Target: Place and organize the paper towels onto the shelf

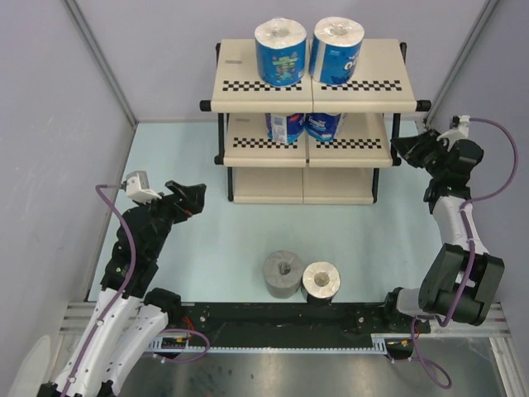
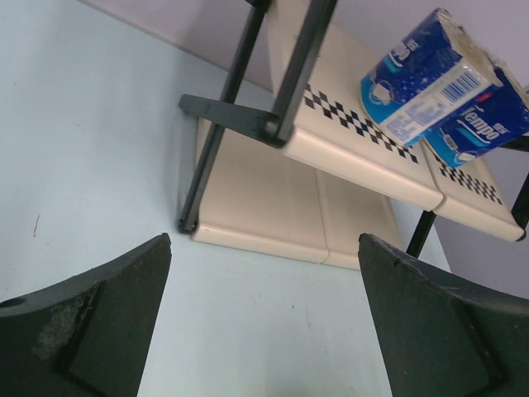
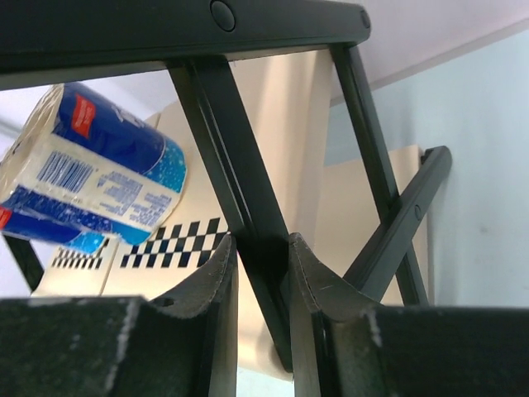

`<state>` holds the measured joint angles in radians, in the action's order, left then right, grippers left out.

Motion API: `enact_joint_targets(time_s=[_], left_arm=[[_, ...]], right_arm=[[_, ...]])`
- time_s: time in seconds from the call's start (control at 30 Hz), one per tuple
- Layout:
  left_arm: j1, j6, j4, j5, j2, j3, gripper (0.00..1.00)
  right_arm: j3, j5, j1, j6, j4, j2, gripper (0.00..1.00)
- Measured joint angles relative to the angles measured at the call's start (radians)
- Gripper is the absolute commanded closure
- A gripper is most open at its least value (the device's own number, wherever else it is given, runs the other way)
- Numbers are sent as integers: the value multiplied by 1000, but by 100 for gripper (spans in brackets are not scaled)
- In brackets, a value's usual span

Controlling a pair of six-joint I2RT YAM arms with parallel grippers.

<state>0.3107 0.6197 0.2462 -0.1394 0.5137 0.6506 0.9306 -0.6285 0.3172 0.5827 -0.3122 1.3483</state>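
The grey roll (image 1: 283, 273) stands on end in front of the shelf (image 1: 244, 76). The left gripper (image 1: 197, 198), spread wide, is nearer to it. I cannot tell if the right gripper (image 1: 407, 149) is pinching.

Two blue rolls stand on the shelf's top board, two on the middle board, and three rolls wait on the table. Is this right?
Not quite: only two rolls wait on the table, a grey roll and a paler roll, as the top external view shows. The rest is right.
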Motion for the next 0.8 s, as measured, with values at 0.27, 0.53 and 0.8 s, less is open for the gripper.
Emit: enact_joint_targets(time_s=[0.27,0.53,0.8], left_arm=[[0,0,10,2,-19,-23,0],[0,0,37,14,-46,-39,0],[0,45,6,171,-58,-188,0]], right_arm=[[-35,9,63,108,-7,-18,27],[-50,55,57,148,110,-211,20],[-127,172,38,151,298,-520,21]])
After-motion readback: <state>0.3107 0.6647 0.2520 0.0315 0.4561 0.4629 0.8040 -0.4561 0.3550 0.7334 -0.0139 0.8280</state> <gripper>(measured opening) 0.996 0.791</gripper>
